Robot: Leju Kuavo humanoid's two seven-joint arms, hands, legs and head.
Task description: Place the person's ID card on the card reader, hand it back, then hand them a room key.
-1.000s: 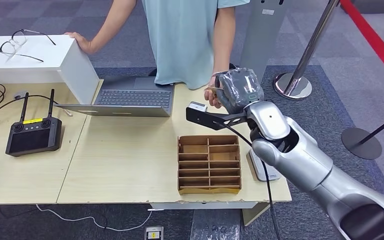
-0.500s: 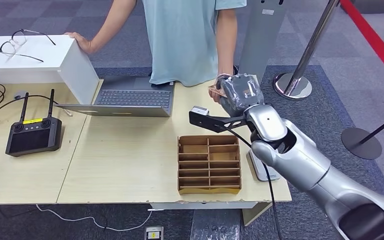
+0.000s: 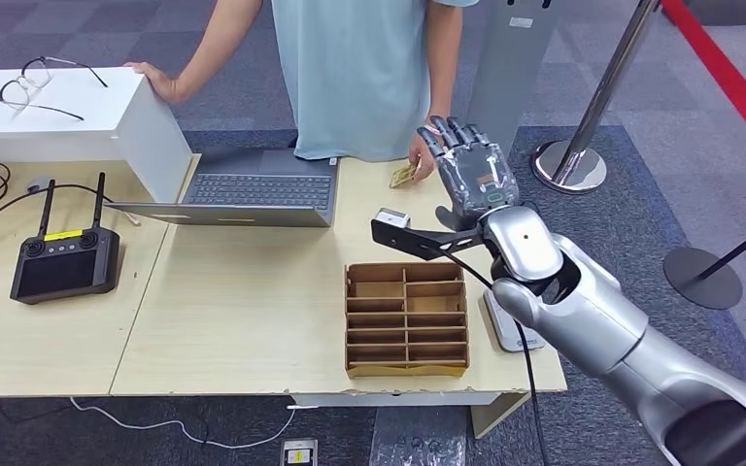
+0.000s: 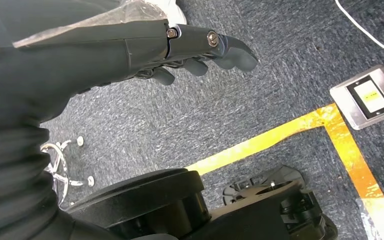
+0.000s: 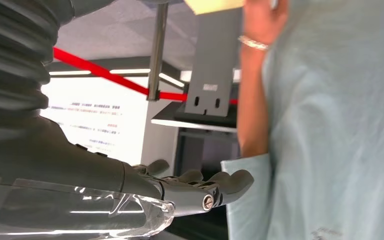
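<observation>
Fingers (image 3: pixel 452 136) over floor (image 3: pixel 243 320) (grey carpet (image 3: pixel 641 194))

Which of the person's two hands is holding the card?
The person's hand beside the robot's raised right hand holds the card. Their other hand rests on the white box, holding nothing.

The desk (image 3: pixel 233 320) is pale wood-grain; the divided box (image 3: pixel 406 318) on it is brown cardboard; the laptop (image 3: pixel 253 189) is grey with dark keys; the controller (image 3: pixel 66 262) is black with a yellow label; the person's shirt (image 3: pixel 355 68) is light blue-green; the right robot hand (image 3: pixel 471 170) is dark grey on a silver arm; the rope barrier (image 3: pixel 729 78) is red; the carpet (image 3: pixel 641 194) is grey-blue.
</observation>
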